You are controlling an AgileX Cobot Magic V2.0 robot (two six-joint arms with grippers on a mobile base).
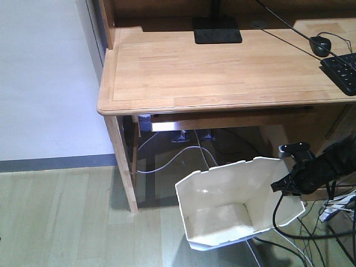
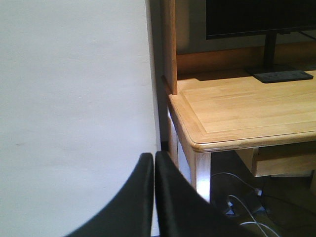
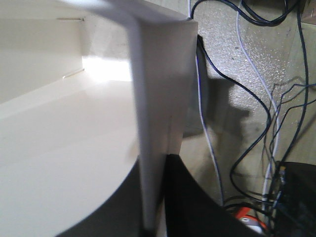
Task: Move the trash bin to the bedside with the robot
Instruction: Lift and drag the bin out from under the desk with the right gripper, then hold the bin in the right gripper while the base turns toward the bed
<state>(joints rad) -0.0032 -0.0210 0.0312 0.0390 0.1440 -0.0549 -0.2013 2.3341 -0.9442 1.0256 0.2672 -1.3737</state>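
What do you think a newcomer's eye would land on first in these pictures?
The white trash bin, tilted open toward the camera below the front edge of the wooden desk, stands out first. The right gripper pinches its rim, with black cables tangled on the floor beside it.

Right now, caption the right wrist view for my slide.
Right gripper pinching the white wall of the trash bin, loose cables beside it.

Colours – white bin against light wood.
Trash bin [image 1: 219,183] is seen white outside, cream-white inside; desk [image 1: 222,72] in light honey wood grain; floor [image 1: 55,222] in pale planks; wall [image 1: 39,72] off-white with dark grey skirting [image 1: 55,163]; monitor base [image 1: 217,29], keyboard [image 1: 345,71], mouse [image 1: 320,44], right gripper [image 1: 281,186] and left gripper [image 2: 153,163] all black – cables [image 3: 207,133] mixed black and white.
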